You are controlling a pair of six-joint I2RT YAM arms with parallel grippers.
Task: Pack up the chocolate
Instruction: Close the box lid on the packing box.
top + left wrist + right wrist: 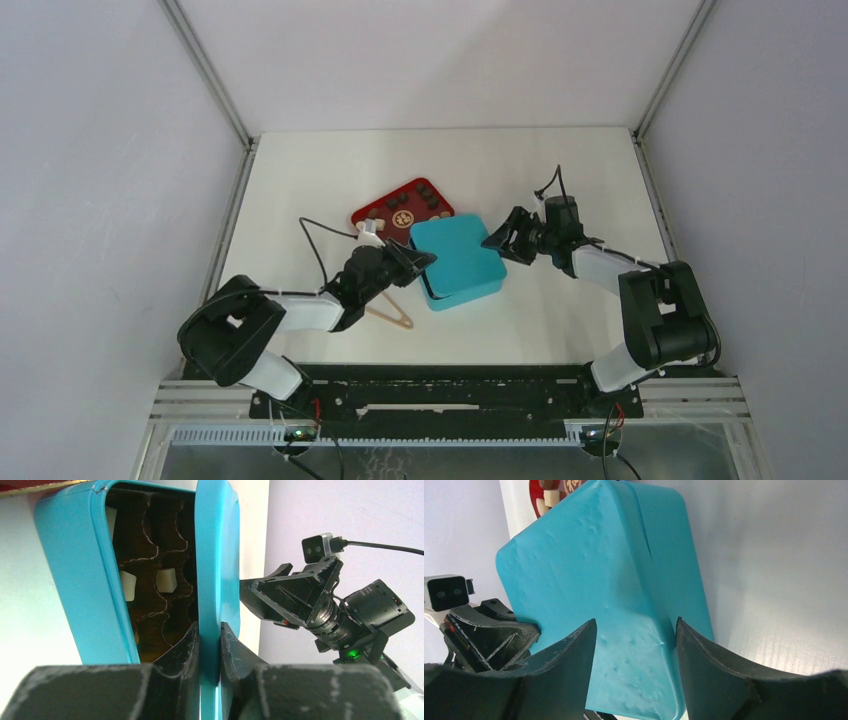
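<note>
A teal lid [462,262] lies tilted over the teal box [75,570], leaving a gap on the left side. My left gripper [210,632] is shut on the lid's near-left edge [418,258]. Through the gap the dark brown insert shows cream-white chocolate pieces [165,579]. More dark chocolate [426,190] sits on the red tray [372,213] behind the box. My right gripper [636,630] is open at the lid's right end [500,240], one finger over the lid's top and the other at its side edge.
Tan wooden tongs [391,314] lie on the white table in front of the left arm. The red tray's corner [535,491] with a pale piece [549,499] shows beyond the lid. Grey walls stand close on both sides.
</note>
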